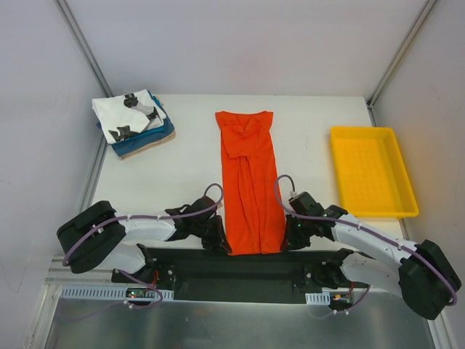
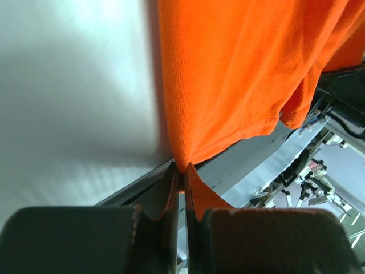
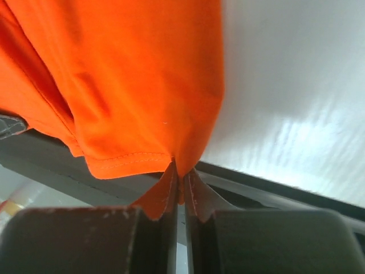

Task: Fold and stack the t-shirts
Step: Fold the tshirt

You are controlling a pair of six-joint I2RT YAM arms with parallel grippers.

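White table [image 1: 189,171], pale grey walls [image 1: 240,43], metal corner posts [image 1: 82,45], light seemingly diffuse

A robotics lab test cell: plain white panels [image 1: 240,43] and aluminium frame posts [image 1: 81,43] enclose a white table [image 1: 182,174], with a black mounting plate [image 1: 240,265] at its near edge.

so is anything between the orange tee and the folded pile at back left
Nothing visible: only bare table between the orange tee and the folded pile; the yellow tray sits on the opposite side.
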